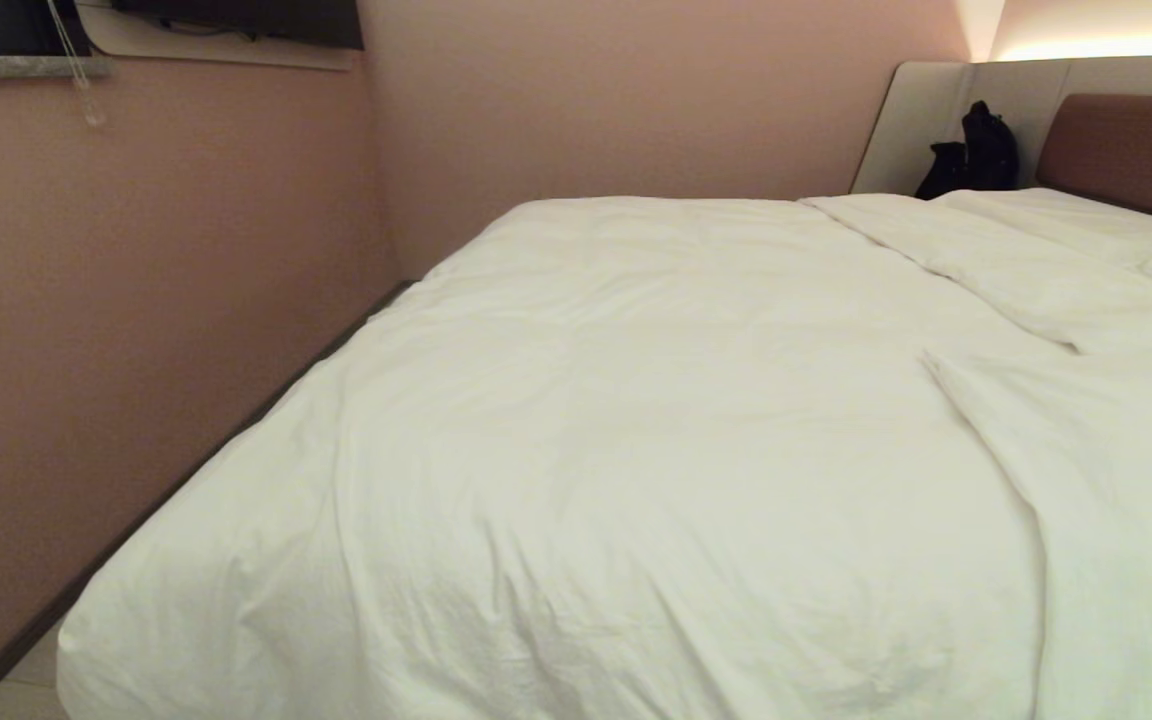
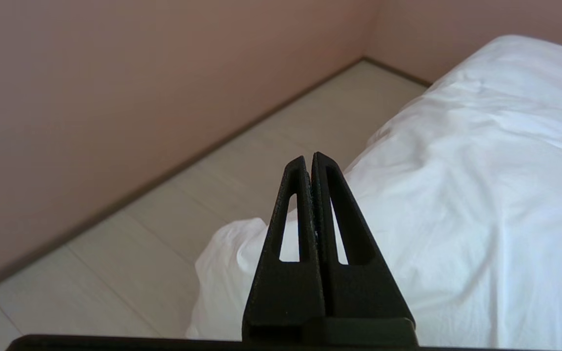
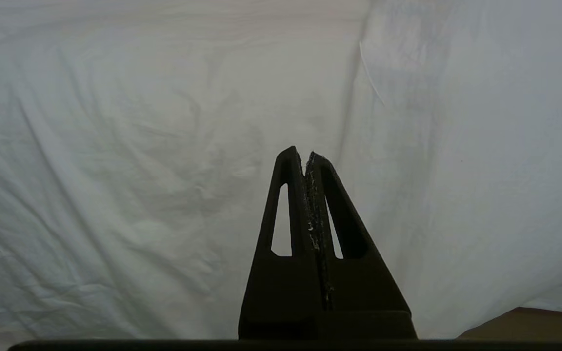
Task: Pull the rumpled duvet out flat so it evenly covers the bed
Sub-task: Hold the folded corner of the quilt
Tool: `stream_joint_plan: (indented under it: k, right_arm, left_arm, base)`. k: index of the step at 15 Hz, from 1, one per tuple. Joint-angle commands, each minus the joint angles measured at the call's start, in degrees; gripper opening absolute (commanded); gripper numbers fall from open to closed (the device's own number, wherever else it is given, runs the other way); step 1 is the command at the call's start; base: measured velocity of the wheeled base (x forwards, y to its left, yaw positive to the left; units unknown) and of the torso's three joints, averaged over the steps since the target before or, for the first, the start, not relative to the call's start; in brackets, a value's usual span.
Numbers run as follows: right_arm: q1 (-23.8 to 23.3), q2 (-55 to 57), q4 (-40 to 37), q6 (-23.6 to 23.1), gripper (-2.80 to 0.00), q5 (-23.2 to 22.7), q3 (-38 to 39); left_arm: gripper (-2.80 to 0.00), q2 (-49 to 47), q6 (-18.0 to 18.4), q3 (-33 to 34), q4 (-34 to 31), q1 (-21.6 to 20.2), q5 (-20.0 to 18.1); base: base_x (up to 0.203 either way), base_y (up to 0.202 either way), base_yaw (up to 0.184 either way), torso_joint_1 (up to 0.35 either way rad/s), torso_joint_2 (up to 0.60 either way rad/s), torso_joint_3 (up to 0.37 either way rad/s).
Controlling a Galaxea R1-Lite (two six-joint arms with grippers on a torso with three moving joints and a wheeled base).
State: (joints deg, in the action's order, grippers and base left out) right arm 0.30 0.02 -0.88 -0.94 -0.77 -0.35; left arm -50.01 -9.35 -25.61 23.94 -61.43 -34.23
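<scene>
Duvet (image 1: 656, 430): thick white quilt, spread over nearly the whole bed (image 1: 1131, 150) in head view. Soft wrinkles across the middle. 1 long fold ridge runs diagonally from the far edge toward the near right, with a small overlapped flap partway along. Near-left corner bulges and hangs past the mattress edge toward the floor (image 2: 115, 253).

Headboard end: brown padded panel in a pale surround, far right. Pillow (image 1: 1066, 215) lies at that end, partly tucked under the duvet's top edge. Black bag (image 1: 976, 150) sits against the pale surround, just beside the bed's far corner.

Pink wall (image 1: 156, 300) runs along the bed's left side w/ a narrow strip of pale floor between; dark skirting at its foot.

Left gripper (image 2: 310, 161): seen in left wrist view only, fingers pressed together, nothing between them. Hangs in the air above the duvet's drooping near-left corner, tips aimed at the floor strip; not touching cloth.

Right gripper (image 3: 305, 153): right wrist view only, fingers pressed together, empty, bits of pale lint on the inner pads. Faces wrinkled white bedding close ahead; cannot tell if it touches.

Neither arm shows in head view.
</scene>
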Motion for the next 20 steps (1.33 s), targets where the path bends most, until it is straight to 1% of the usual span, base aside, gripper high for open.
stream_joint_plan:
  k: [1, 3, 5, 6, 7, 8, 9, 10, 11, 13, 14, 16, 17, 18, 19, 20]
  right_arm:
    - [0.05, 0.06, 0.00, -0.03, -2.80, -0.02, 0.00]
    - [0.05, 0.06, 0.00, -0.03, -2.80, -0.02, 0.00]
    - [0.05, 0.06, 0.00, -0.03, -2.80, -0.02, 0.00]
    - [0.05, 0.06, 0.00, -0.03, -2.80, -0.02, 0.00]
    - [0.05, 0.06, 0.00, -0.03, -2.80, -0.02, 0.00]
    - [0.05, 0.06, 0.00, -0.03, -2.80, -0.02, 0.00]
    - [0.05, 0.06, 0.00, -0.03, -2.80, -0.02, 0.00]
    - [0.05, 0.06, 0.00, -0.03, -2.80, -0.02, 0.00]
    - [0.05, 0.06, 0.00, -0.03, -2.80, -0.02, 0.00]
    - [0.05, 0.06, 0.00, -0.03, -2.80, -0.02, 0.00]
    - [0.05, 0.06, 0.00, -0.03, -2.80, -0.02, 0.00]
    - [0.05, 0.06, 0.00, -0.03, -2.80, -0.02, 0.00]
    - [0.05, 0.06, 0.00, -0.03, -2.80, -0.02, 0.00]
    - [0.05, 0.06, 0.00, -0.03, -2.80, -0.02, 0.00]
    - [0.05, -0.02, 0.00, -0.03, -2.80, -0.02, 0.00]
    - [0.05, 0.06, 0.00, -0.03, -2.80, -0.02, 0.00]
  left_arm:
    - [-2.80, 7.33, -0.02, 1.82, 0.16, -0.01, -0.15]
    - [-2.80, 11.03, 0.41, 3.51, 0.32, 0.10, 0.06]
    - [-2.80, 11.36, 0.75, 3.92, 0.14, 0.81, 0.48]
    - [-2.80, 11.85, 0.90, 4.50, 0.16, 3.04, 1.95]
    - [-2.80, 12.50, 1.57, 5.25, 0.17, 6.76, 4.47]
    - [-2.80, 13.33, 3.11, 6.07, 0.15, 10.54, 7.22]
    - [-2.80, 14.30, 5.23, 7.18, 0.19, 14.07, 10.45]
    - [-2.80, 14.81, 7.76, 8.29, 0.23, 16.61, 14.14]
    - [-2.80, 15.15, 9.85, 9.21, 0.20, 21.10, 18.54]
    - [-2.80, 16.47, 12.73, 10.77, -0.25, 35.07, 30.16]
    - [-2.80, 17.11, 13.62, 11.15, -1.00, 40.21, 35.20]
    - [-2.80, 19.06, 14.76, 11.58, -3.90, 52.43, 45.56]
    - [-2.80, 20.69, 15.12, 11.93, -5.48, 57.19, 50.40]
    - [-2.80, 23.12, 15.38, 12.06, -7.24, 60.65, 53.65]
    - [-2.80, 25.85, 15.58, 11.89, -10.25, 63.22, 55.78]
    - [-2.80, 27.72, 15.70, 11.55, -13.05, 64.49, 56.70]
  base:
    - [0.000, 0.000, 0.000, 0.000, 0.00, 0.000]
    - [0.000, 0.000, 0.000, 0.000, 0.00, 0.000]
    - [0.000, 0.000, 0.000, 0.000, 0.00, 0.000]
    - [0.000, 0.000, 0.000, 0.000, 0.00, 0.000]
    - [0.000, 0.000, 0.000, 0.000, 0.00, 0.000]
    - [0.000, 0.000, 0.000, 0.000, 0.00, 0.000]
    - [0.000, 0.000, 0.000, 0.000, 0.00, 0.000]
    - [0.000, 0.000, 0.000, 0.000, 0.00, 0.000]
    - [0.000, 0.000, 0.000, 0.000, 0.00, 0.000]
    - [0.000, 0.000, 0.000, 0.000, 0.00, 0.000]
    - [0.000, 0.000, 0.000, 0.000, 0.00, 0.000]
    - [0.000, 0.000, 0.000, 0.000, 0.00, 0.000]
    - [0.000, 0.000, 0.000, 0.000, 0.00, 0.000]
    - [0.000, 0.000, 0.000, 0.000, 0.00, 0.000]
    - [0.000, 0.000, 0.000, 0.000, 0.00, 0.000]
    - [0.000, 0.000, 0.000, 0.000, 0.00, 0.000]
